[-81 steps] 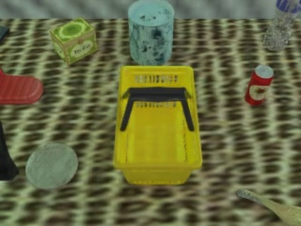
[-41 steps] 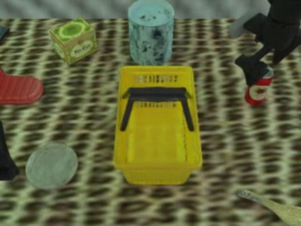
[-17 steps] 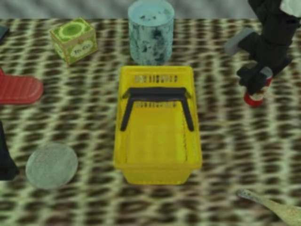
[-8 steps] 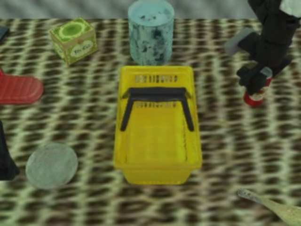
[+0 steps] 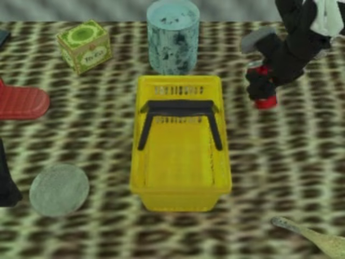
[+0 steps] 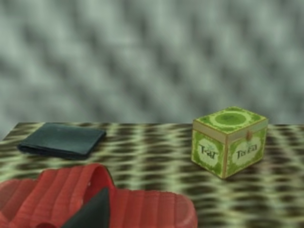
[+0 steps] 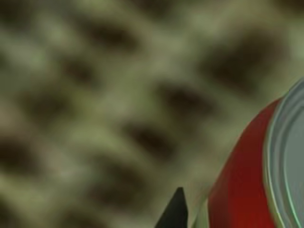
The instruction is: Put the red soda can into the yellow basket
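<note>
The red soda can (image 5: 266,101) hangs a little above the table, to the right of the yellow basket's far end, and my right gripper (image 5: 262,88) is shut on its upper part. In the right wrist view the can (image 7: 247,180) fills the corner with its silver top showing beside one dark fingertip (image 7: 175,212). The yellow basket (image 5: 178,80) stands in the middle of the table, its black handle (image 5: 180,107) folded across the far half. My left arm (image 5: 5,181) stays parked at the left edge.
A green tea box (image 5: 84,46) and a speckled blue cup (image 5: 173,36) stand behind the basket. A flat ribbed red object (image 5: 21,102) lies at the left, a grey disc (image 5: 59,189) at the front left, and a wooden spoon (image 5: 312,234) at the front right.
My right gripper came down over the can, shut on it, and has now carried it up and to the left, toward the basket. The left arm has not moved.
</note>
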`<action>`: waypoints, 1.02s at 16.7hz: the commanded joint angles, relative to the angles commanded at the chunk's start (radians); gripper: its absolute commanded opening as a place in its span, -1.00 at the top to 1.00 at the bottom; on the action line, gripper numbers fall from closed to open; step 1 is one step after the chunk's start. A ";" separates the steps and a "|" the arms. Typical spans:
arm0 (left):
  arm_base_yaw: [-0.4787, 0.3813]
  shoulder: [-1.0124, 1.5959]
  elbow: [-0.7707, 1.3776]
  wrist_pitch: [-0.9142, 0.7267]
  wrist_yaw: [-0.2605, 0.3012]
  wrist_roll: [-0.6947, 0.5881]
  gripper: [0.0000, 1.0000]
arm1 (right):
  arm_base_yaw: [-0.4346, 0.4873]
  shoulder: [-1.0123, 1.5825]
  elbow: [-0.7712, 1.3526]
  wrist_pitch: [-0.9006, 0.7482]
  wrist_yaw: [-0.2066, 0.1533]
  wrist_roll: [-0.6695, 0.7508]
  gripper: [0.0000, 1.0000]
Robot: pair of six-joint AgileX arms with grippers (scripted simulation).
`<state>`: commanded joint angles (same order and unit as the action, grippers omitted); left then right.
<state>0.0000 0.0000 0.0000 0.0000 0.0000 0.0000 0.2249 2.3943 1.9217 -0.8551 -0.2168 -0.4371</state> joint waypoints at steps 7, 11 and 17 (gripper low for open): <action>0.000 0.000 0.000 0.000 0.000 0.000 -1.00 | 0.049 -0.114 -0.274 0.748 -0.385 0.211 1.00; 0.000 0.000 0.000 0.000 0.000 0.000 -1.00 | 0.076 -0.208 -0.441 1.174 -0.606 0.331 1.00; 0.000 0.000 0.000 0.000 0.000 0.000 -1.00 | 0.105 -0.329 -0.620 1.589 -0.847 0.451 1.00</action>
<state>0.0000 0.0000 0.0000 0.0000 0.0000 0.0000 0.3297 2.0649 1.3014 0.7336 -1.0642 0.0134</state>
